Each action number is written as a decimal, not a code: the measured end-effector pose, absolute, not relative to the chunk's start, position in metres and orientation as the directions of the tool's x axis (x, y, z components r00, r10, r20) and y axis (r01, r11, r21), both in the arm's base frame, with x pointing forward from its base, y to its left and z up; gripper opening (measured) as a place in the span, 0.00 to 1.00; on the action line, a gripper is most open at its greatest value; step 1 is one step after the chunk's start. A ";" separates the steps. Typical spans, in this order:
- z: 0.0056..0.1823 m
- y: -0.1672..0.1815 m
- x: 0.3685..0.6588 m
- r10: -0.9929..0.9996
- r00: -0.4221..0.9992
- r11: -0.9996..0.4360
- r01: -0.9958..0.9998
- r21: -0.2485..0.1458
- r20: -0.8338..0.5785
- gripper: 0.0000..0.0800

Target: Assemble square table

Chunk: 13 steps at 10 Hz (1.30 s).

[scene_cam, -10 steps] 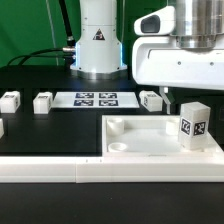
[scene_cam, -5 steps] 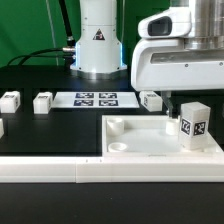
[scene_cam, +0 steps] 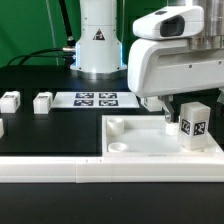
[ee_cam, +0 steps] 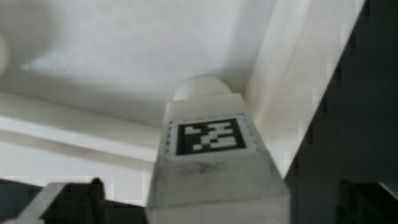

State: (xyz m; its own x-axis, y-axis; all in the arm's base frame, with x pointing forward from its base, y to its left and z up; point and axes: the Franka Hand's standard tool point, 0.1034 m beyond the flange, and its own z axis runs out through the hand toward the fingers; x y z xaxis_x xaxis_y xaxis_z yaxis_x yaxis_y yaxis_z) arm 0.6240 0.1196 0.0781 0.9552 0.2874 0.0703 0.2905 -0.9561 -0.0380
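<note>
Over the square table slab [scene_cam: 150,143], at its end toward the exterior view's right, the claw [scene_cam: 190,105] hangs with its jaws spread wide, one on each side of an upright leg [scene_cam: 193,126], gripping nothing. From the wrist, one fingertip [ee_cam: 64,202] shows clear of the leg [ee_cam: 214,150], with a gap between them. The other side is too dark to read.

The leg stands inside the slab's raised rim, close to the wall, its black-and-white tag [scene_cam: 187,126] facing the exterior camera. Whether it sits in a socket cannot be told. At the slab's other end, two round sockets [scene_cam: 117,126] lie inside the rim.

Beyond the slab, on the black surface [scene_cam: 50,125], the marker board [scene_cam: 95,99] lies flat. A loose leg [scene_cam: 42,101] rests farther from the slab toward the exterior view's left, and a second small leg [scene_cam: 10,100] lies past that. The long white border wall [scene_cam: 110,171] runs along the slab's near side, touching it.
</note>
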 end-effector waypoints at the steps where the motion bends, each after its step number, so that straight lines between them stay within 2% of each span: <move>1: 0.078 0.119 0.624 0.351 0.933 -0.935 0.354 -0.033 0.073 0.81; 2: 0.078 0.119 0.624 0.369 0.926 -0.928 0.372 -0.032 0.074 0.81; 4: 0.078 0.119 0.624 0.365 0.928 -0.929 0.368 -0.032 0.074 0.48; 5: 0.078 0.119 0.624 0.350 0.934 -0.935 0.353 -0.034 0.074 0.48; 6: 0.078 0.119 0.624 0.336 0.939 -0.940 0.339 -0.035 0.073 0.36; 8: 0.078 0.119 0.624 0.279 0.958 -0.959 0.282 -0.041 0.074 0.36; 10: 0.077 0.118 0.624 0.024 0.997 -0.998 0.028 -0.057 0.069 0.36; 13: 0.077 0.116 0.624 -0.261 0.964 -0.964 -0.256 -0.074 0.057 0.36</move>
